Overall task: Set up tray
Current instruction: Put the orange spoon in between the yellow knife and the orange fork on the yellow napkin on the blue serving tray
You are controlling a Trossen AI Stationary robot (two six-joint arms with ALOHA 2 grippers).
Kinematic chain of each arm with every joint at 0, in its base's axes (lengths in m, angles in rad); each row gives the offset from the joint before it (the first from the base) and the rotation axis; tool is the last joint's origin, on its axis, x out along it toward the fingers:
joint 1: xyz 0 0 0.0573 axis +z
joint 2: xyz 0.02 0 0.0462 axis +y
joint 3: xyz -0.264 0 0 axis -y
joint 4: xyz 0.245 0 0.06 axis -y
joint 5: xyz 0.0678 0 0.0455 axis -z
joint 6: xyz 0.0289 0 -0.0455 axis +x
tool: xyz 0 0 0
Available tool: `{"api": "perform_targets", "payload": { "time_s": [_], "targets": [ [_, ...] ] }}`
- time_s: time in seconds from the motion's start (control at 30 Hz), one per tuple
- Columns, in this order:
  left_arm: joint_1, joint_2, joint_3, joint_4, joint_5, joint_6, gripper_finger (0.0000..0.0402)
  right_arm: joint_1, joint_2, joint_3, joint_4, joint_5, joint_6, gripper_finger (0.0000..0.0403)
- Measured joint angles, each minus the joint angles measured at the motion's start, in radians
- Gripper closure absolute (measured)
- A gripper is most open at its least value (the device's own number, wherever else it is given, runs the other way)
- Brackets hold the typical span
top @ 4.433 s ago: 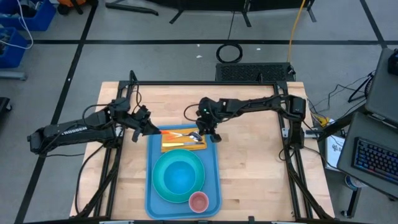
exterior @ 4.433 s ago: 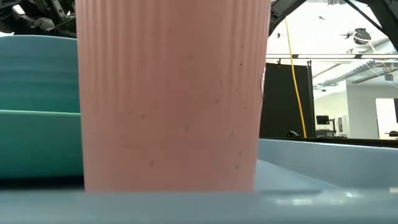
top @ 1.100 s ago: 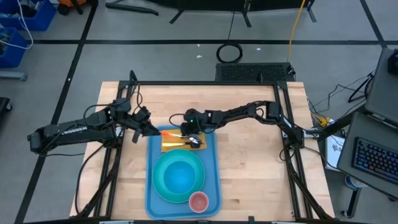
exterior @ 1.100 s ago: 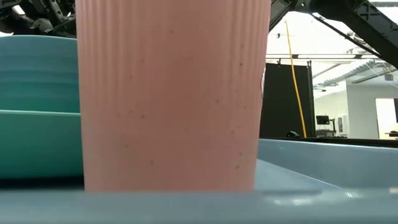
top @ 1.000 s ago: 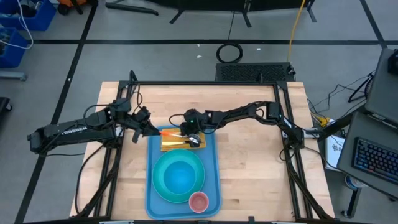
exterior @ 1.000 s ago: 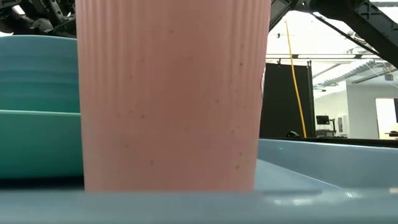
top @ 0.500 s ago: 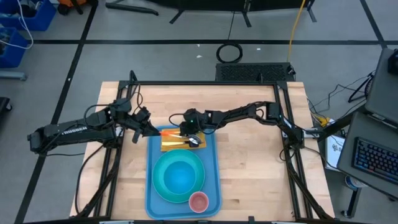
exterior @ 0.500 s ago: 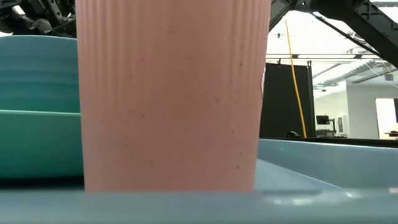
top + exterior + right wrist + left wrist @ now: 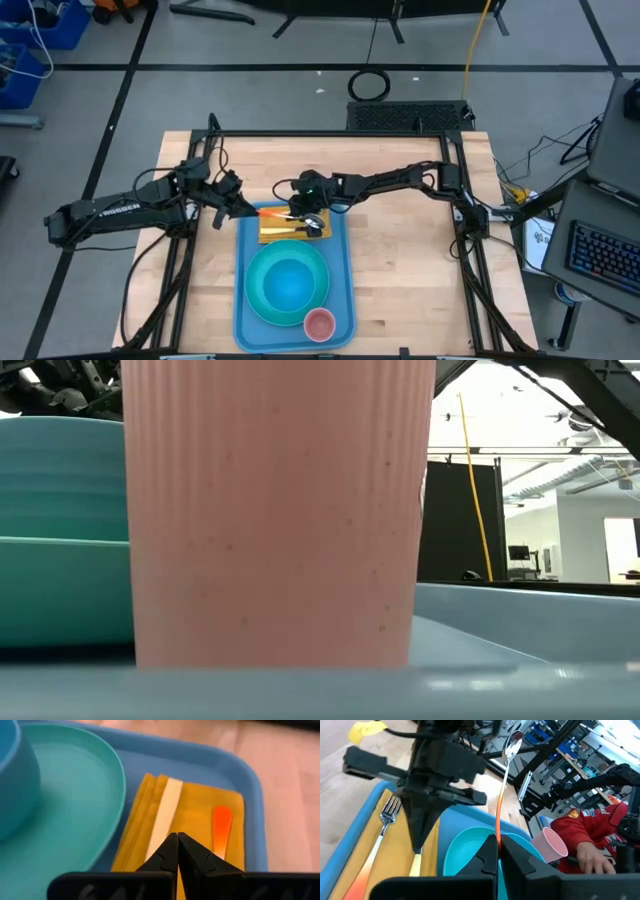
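The light-blue tray (image 9: 342, 262) lies mid-table and carries a turquoise plate (image 9: 262, 300) with a blue bowl (image 9: 290, 282), a pink cup (image 9: 319, 323) and a yellow napkin (image 9: 275, 232) at its far end. On the napkin lie a fork (image 9: 389, 814) with an orange handle (image 9: 221, 827) and a cream-handled piece of cutlery (image 9: 162, 822). My left gripper (image 9: 245, 208), at the tray's far left corner, is shut on an orange-handled spoon (image 9: 505, 775). My right gripper (image 9: 177, 844) hovers shut just over the napkin, nothing between its fingers. My left gripper pinches the spoon's orange handle (image 9: 497, 827) between its two fingers. The fingers come nearly level from the table's left, and the spoon runs on past their tips in line with them. Its silver bowl (image 9: 512, 742) is the free end, and the spoon is clear of tray and napkin.
Bare wood lies right and left of the tray. The black arm frame (image 9: 330, 135) runs along the table's far edge. In the left wrist view a person in a red sleeve (image 9: 590, 832) sits beyond the table's near edge. The cup (image 9: 275, 510) blocks most of the low view.
My right gripper, still shut, has moved left, low over the napkin, and tipped slightly. The cutlery on the napkin has stayed where it was.
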Motion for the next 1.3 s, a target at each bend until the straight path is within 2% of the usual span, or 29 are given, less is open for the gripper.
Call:
{"api": "perform_targets", "payload": {
  "time_s": [0.27,0.5,0.77,0.9,1.1,1.3],
  "targets": [
    [-0.004,0.000,0.000,0.032,-0.010,-0.011,0.0398,-0.023,-0.076,0.000,-0.118,0.008,-0.033,0.0403],
    [-0.017,0.000,0.000,0.047,-0.017,-0.014,0.0398,-0.094,-0.093,0.001,-0.174,0.137,-0.053,0.0403],
    [-0.020,0.000,0.000,0.036,-0.027,-0.071,0.0397,-0.209,-0.108,-0.001,-0.312,0.135,-0.028,0.0403],
    [-0.020,0.000,0.000,0.018,-0.043,-0.113,0.0398,-0.241,-0.164,-0.018,-0.335,0.132,-0.035,0.0403],
    [-0.006,0.008,0.000,0.008,-0.074,-0.200,0.0398,-0.281,-0.323,-0.139,-0.267,0.134,-0.051,0.0403],
    [0.003,0.037,0.000,-0.009,-0.073,-0.300,0.0396,-0.343,-0.539,-0.380,-0.086,0.134,-0.036,0.0403]
  ]
}}
